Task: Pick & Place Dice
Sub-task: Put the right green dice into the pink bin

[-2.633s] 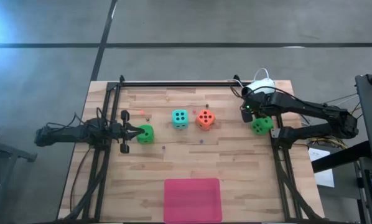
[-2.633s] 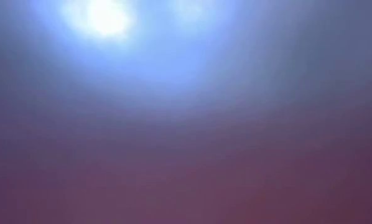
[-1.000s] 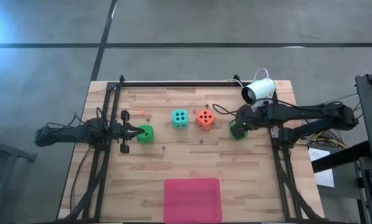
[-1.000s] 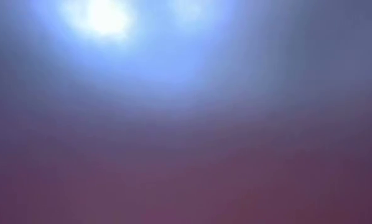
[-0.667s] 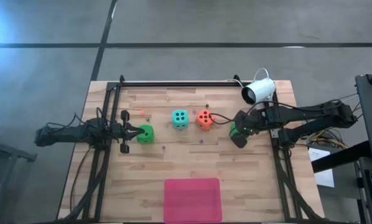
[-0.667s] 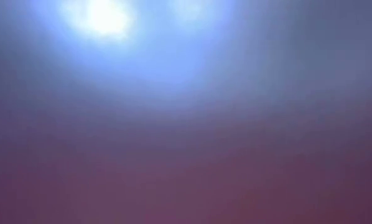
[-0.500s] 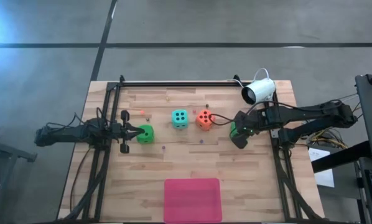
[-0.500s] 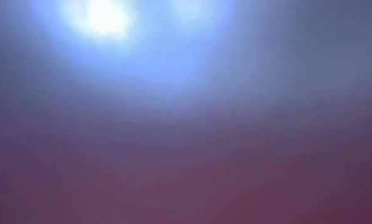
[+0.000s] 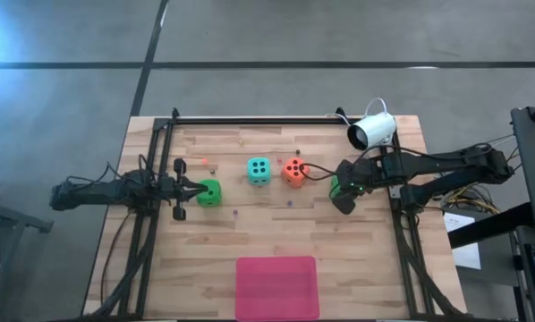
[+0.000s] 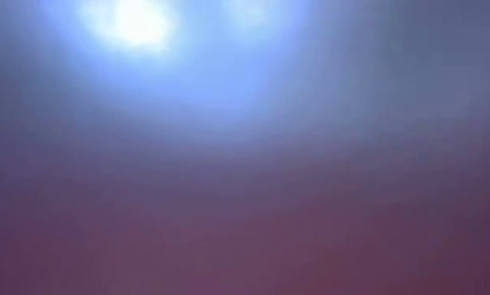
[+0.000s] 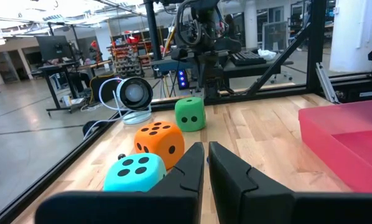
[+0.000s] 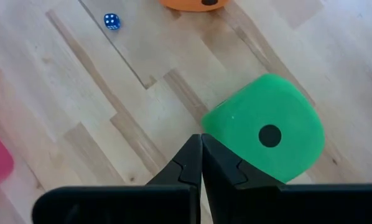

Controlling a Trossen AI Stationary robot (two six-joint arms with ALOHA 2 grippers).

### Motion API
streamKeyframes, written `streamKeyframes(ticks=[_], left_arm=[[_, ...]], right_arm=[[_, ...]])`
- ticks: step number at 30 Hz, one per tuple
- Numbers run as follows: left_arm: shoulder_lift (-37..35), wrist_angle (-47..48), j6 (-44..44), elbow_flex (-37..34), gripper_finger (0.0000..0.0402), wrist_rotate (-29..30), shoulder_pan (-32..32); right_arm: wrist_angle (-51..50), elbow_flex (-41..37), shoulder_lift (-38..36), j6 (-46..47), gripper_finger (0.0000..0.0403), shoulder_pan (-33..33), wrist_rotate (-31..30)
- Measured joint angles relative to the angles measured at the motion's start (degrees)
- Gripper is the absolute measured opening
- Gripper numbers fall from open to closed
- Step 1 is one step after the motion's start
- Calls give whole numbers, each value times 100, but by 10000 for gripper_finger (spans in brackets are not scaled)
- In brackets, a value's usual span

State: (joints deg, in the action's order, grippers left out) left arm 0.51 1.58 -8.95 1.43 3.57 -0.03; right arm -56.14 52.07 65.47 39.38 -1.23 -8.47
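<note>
**Four dice in a row, both grippers closed and empty**

The wooden table (image 9: 276, 224) carries a black frame along its far and side edges. On its near side lies the open pink tray (image 9: 277, 287), well apart from everything else; the left wrist view shows its raised edge beyond the left fingers.

The left arm reaches in from the left side of the table. The left gripper (image 9: 196, 189) has its jaws pressed together with nothing between them, and its tip sits well above the first green die (image 9: 210, 192). The right arm comes in from the right side, past a white camera (image 9: 373, 131) standing at the far right corner. The right gripper (image 9: 343, 192) is over the right end of the row, its jaws likewise closed tight and gripping nothing, as the right wrist view makes plain: the fingers (image 12: 195, 163) meet in a thin seam above bare wood.

The dice lie in a line across the middle of the table. From left to right: the first green die, the teal die (image 9: 259, 170) showing four pips, the orange-red die (image 9: 293, 170) just beside it, and the second green die (image 12: 265, 127), which rests on the table right at the right gripper's tip, one pip up.

A tiny blue die (image 12: 111, 21) lies on the wood near the orange-red one. The low view shows only a blur.
</note>
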Motion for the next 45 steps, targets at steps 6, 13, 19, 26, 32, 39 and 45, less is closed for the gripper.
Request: streamKeyframes(ticks=[6, 13, 19, 26, 32, 39, 45], left_arm=[[0, 0, 0, 0, 28, 0, 1], [1, 0, 0, 0, 28, 0, 0], [-2, 0, 0, 0, 28, 0, 1], [-1, 0, 0, 0, 28, 0, 2], [-2, 0, 0, 0, 28, 2, 2], [0, 0, 0, 0, 28, 0, 2], [-1, 0, 0, 0, 28, 1, 1]], right_arm=[[40, -2, 0, 5, 9, 0, -2], [188, -2, 0, -379, 18, 15, -21], [200, -3, 0, -615, 81, 16, -48], [207, -44, -2, -839, 182, 15, -66], [196, -143, -4, -1172, 260, 15, -65], [196, -331, -2, -2054, 336, 11, -50], [196, -396, -2, -2609, 384, 22, -222]])
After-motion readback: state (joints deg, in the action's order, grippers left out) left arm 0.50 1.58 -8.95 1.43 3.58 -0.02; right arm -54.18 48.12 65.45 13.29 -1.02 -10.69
